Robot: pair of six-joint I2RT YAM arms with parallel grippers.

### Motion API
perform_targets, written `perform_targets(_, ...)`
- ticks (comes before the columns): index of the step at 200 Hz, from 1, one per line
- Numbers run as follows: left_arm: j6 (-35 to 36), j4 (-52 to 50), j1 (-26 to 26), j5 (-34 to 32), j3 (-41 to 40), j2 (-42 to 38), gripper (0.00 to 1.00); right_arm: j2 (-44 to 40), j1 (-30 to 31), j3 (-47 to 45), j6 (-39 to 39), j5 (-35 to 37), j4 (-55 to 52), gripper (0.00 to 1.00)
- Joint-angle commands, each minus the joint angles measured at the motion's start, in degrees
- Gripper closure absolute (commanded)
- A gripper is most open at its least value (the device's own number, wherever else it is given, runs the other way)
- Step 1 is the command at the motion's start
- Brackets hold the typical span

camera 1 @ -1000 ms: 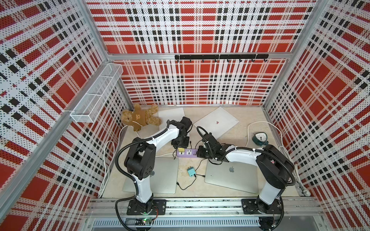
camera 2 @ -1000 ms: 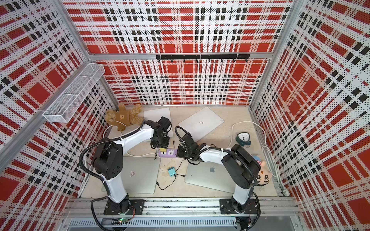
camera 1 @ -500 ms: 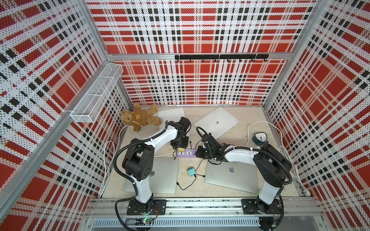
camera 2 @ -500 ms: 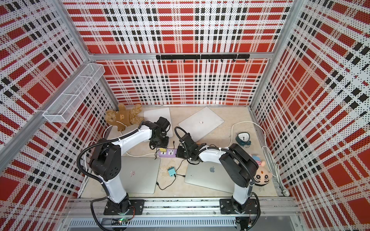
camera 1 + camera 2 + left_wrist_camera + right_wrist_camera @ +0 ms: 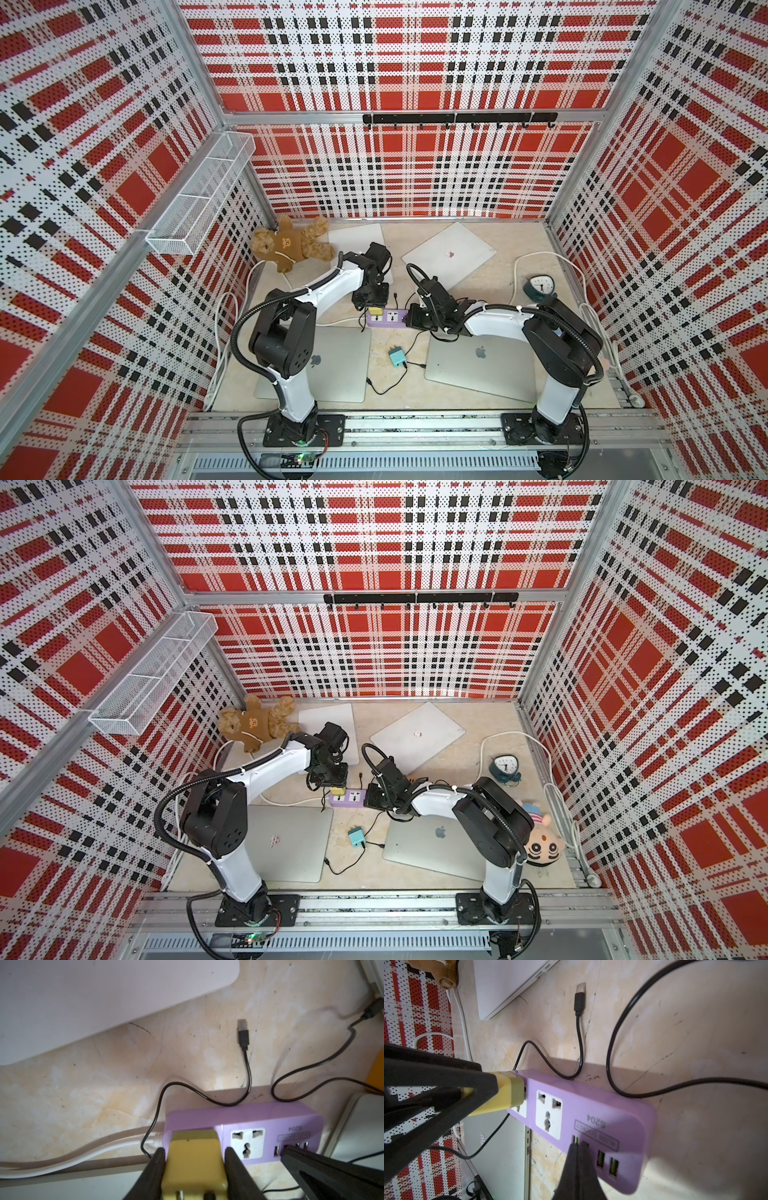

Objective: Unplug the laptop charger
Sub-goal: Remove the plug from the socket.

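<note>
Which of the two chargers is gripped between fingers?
The yellow charger, at the purple power strip's end socket; the teal charger lies loose on the table, untouched.

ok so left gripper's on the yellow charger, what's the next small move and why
Probably pull the yellow charger straight out of the power strip with the left gripper. Its jaws clamp the charger's sides, it is plugged in at the strip's end, and the shut right gripper presses on the strip by the USB ports, so it should stay put.
</note>
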Motion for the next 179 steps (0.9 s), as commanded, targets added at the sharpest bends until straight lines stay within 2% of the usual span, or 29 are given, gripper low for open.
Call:
perform_targets(1,-0.2,1.0,0.4,-0.8,-0.9,-1.7,0.73,1.9,0.0,-1.1,0.5,1.3,-4.8,1.0)
perform_targets(58,-3.3,-2.7,-3.0,-10.5,1.9,0.1,0.74,2.8,0.0,-2.4,1.1,1.3,-4.3,1.0)
perform_targets(72,-3.1,-2.4,-2.9,-9.7,1.8,-0.1,0.74,2.9,0.0,-3.1,1.3,1.3,-4.1,1.0)
perform_targets(98,-2.4,1.1,-1.2,-1.2,0.2,-1.7,0.74,2.6,0.0,-4.0,1.5,1.1,-3.4,1.0)
perform_targets(112,-2.4,1.8,0.1,0.1,-0.2,-2.5,0.74,2.3,0.0,-4.3,1.5,1.1,-3.5,1.0)
perform_targets(144,-2.3,1.5,0.3,0.1,0.0,-3.0,0.74,2.4,0.0,-4.2,1.0,1.6,-4.5,1.0)
perform_targets(179,-4.2,0.4,-2.0,-7.1,-0.4,-2.9,0.77,3.2,-0.1,-4.1,0.6,2.0,-5.5,1.0)
